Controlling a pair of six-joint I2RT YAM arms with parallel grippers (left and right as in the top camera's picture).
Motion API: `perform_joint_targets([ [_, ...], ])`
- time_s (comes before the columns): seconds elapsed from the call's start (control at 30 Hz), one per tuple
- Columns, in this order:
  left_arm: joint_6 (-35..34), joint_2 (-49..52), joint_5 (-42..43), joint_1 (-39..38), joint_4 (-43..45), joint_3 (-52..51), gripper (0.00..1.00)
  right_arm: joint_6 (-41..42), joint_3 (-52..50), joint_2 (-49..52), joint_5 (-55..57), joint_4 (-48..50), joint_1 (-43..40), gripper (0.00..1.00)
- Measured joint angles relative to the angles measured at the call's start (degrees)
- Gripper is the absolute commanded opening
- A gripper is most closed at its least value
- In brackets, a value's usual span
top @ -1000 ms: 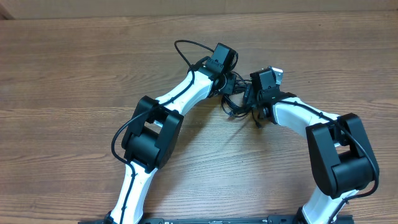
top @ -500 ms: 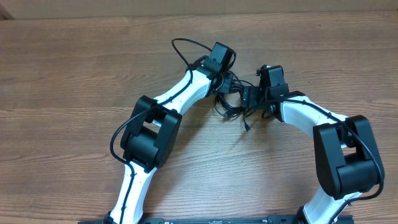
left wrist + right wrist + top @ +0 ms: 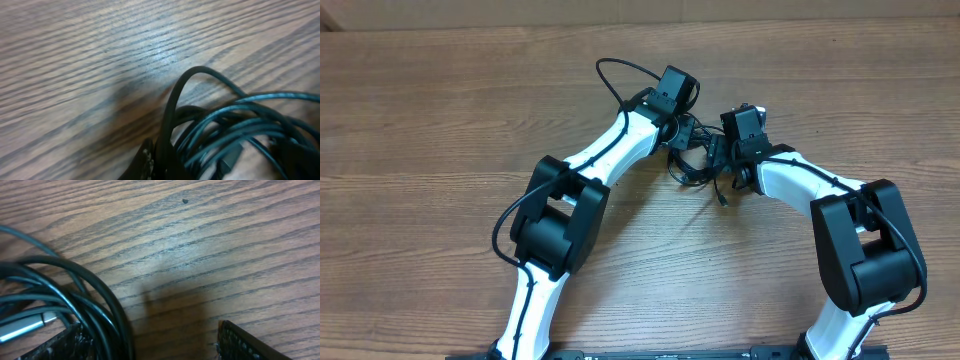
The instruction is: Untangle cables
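1. Cables: black tangle on the wood surface, just off centre twd 2 o'clock in your overhead view, btwn both arms.
2. Left pincer is at the tangle's 12 o'clock edge, clamped tight on the cables. Your left wrist cam shows one loop arching up right off it.
3. Right pincer is at the tangle's 3 o'clock side, jaws wide, cords btwn them. Cords curve past its 9 o'clock finger.
4. One loose end hangs out twd 5 o'clock. A silver-tipped plug lies among the cords in your right wrist cam.
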Motion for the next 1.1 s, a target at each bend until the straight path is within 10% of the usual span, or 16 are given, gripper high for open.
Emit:
perform_joint_targets([
  [0.57, -2.60, -10.36, -5.01, 0.48, -15.19, -0.13, 0.04, 1.81, 0.15, 0.07, 0.17, 0.04, 0.11, 0.79],
  [1.1, -9.60, -12.83, -4.92, 16.11, -29.77, -0.13, 0.04, 1.84, 0.15, 0.09, 0.48, 0.04, 0.28, 0.79],
])
